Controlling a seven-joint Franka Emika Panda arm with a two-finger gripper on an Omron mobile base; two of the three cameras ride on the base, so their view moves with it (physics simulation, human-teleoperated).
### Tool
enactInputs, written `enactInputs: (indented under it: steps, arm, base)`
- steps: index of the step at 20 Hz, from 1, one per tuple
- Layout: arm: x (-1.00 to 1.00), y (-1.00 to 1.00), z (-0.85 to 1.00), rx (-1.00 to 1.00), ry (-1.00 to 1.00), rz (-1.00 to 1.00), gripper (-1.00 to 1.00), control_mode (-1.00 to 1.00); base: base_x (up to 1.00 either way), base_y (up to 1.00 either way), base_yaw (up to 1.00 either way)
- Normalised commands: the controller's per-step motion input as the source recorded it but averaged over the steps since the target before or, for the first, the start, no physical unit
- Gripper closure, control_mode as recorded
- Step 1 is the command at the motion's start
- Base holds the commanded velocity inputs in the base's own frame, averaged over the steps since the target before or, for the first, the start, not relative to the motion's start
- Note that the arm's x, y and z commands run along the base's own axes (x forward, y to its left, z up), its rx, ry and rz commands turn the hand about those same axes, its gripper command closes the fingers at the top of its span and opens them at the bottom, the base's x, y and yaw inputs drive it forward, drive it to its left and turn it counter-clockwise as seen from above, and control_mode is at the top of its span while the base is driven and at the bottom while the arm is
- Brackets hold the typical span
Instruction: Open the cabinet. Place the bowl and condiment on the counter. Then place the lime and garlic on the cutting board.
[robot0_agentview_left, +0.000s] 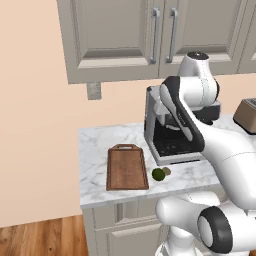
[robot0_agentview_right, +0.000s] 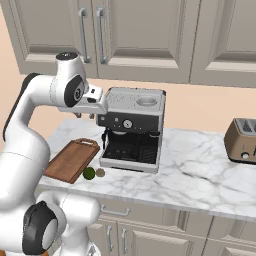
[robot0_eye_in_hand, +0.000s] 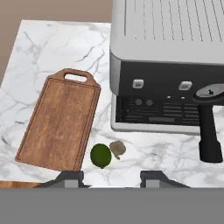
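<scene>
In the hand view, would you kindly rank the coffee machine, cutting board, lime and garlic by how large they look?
1. Coffee machine, largest, though it also stands tallest, nearer the camera.
2. Cutting board.
3. Lime.
4. Garlic, slightly smaller than the lime beside it; the difference is small.

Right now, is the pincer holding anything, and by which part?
Nothing is held. In the hand view the pincer hangs above the counter with an empty gap between its fingertips; the lime and garlic lie free below.

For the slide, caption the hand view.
Gripper above lime and garlic beside an empty cutting board.
</scene>
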Motion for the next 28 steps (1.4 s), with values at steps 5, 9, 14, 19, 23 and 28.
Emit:
enactInputs:
  steps: [5,9,14,19,23,28]
  arm:
    - [-0.04,0.00,0.00,0.00,-0.06,0.00,-1.00,-1.00]
    - [-0.14,0.00,0.00,0.00,-0.21,0.00,-1.00,-1.00]
    - [-0.10,-0.03,0.10,0.00,-0.26,0.00,-1.00,-1.00]
    - [-0.01,-0.15,0.28,0.00,-0.20,0.00,-1.00,-1.00]
    - [0.00,-0.22,0.43,0.00,-0.13,-0.02,-1.00,-1.00]
    - [0.00,-0.16,0.51,0.00,-0.14,-0.04,-1.00,-1.00]
  base:
    - [0.00,0.00,0.00]
    - [0.00,0.00,0.00]
    - [0.00,0.00,0.00]
    - [0.00,0.00,0.00]
    - [0.00,0.00,0.00]
    - [0.00,0.00,0.00]
